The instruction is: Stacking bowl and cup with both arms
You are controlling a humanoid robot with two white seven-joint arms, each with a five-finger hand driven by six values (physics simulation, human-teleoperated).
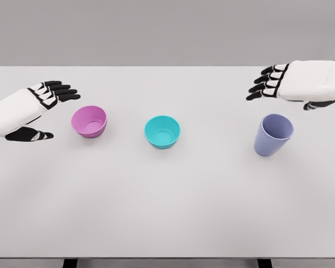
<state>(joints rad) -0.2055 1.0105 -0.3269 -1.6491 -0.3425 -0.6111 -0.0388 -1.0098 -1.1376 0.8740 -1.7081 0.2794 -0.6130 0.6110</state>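
Three vessels stand upright in a loose row across the white bench [167, 212], mouths up and each well apart from the others. In the middle sits the teal bowl [162, 131]. To its left is the pink bowl [89, 121], about the same size and slightly farther back. Off to the right stands the cup [273, 134], lavender-blue and taller than the bowls, narrowing toward its base. Nothing is stacked; each one rests on the bench by itself.

The left hand [30, 109] comes in from the left edge and hangs just beside the pink bowl without touching it. Its fingers [58, 92] are black-tipped, stretched out and slightly spread, pointing toward the bowl, with the thumb held lower and apart. It holds nothing.

The right hand [301, 84] reaches in from the right edge and hovers behind and above the cup, a clear gap between them. Its fingers [265, 82] are extended and gently bent, pointing left, with the thumb tucked under at the far side. It too is empty.

Behind the bench is a plain grey wall [167, 30].
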